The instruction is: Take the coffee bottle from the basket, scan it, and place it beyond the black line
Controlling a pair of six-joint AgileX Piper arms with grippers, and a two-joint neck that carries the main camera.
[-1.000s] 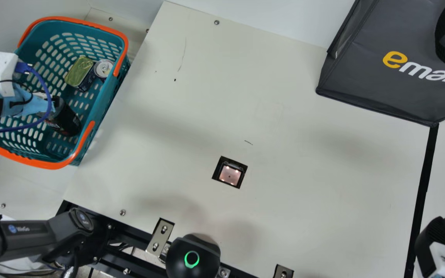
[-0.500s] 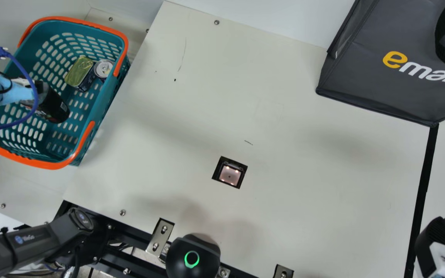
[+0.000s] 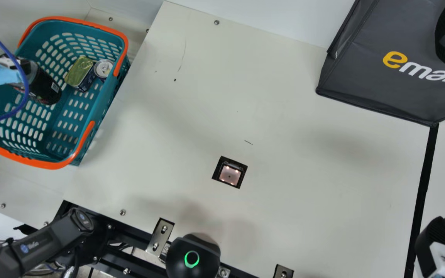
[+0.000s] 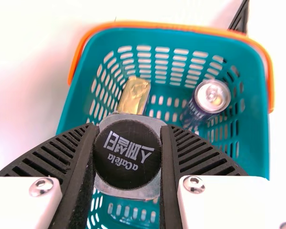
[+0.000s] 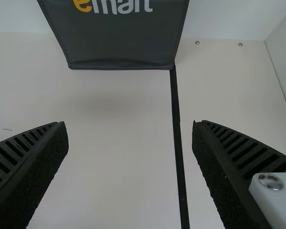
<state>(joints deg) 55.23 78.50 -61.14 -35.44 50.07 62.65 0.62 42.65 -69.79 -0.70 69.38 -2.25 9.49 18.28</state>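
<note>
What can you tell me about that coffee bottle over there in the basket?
The coffee bottle has a dark, glossy-looking body with a small white printed patch, a greyish shoulder and a round black cap with pale lettering. It looks tilted, its base slanting away from the left arm's black ribbed fingers, which grip it at the cap end. It shows within the rim of the basket; whether it touches the basket, I can't tell.
</note>
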